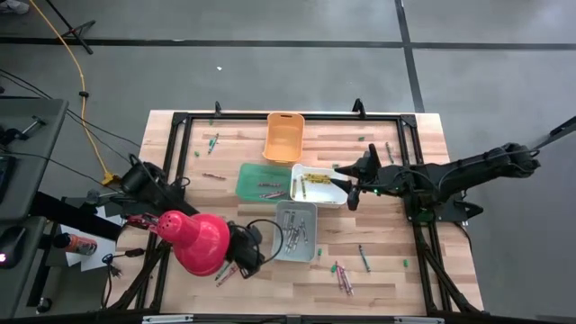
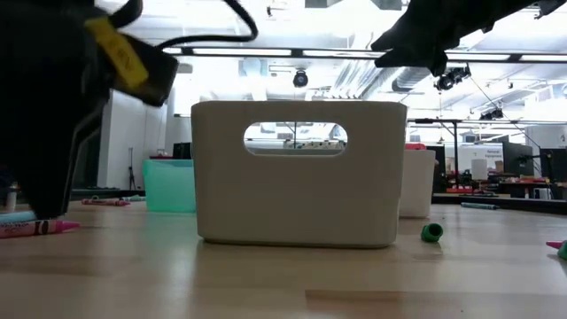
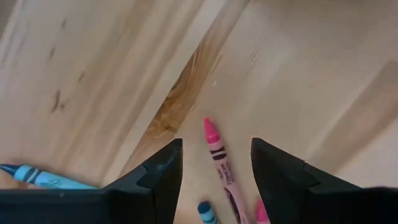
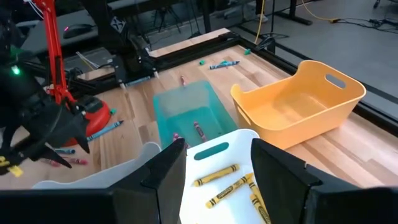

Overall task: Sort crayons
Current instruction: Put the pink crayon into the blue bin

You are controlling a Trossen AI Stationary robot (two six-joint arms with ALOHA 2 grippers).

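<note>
Four bins [image 1: 295, 229] cluster mid-table [image 1: 396, 270]; loose crayons [image 1: 342, 275] lie around them, more inside. Left gripper [image 3: 214, 171] straddles one crayon [image 3: 219, 163]; right gripper [image 4: 214, 174] above another bin [image 4: 224, 180].

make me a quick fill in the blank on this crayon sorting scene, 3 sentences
1. The white bin under the right pincer holds ____ crayons.
2. The left pincer stands open around a ____ crayon on the table.
3. The empty bin at the far side is ____.

Missing words: yellow; pink; orange
</note>
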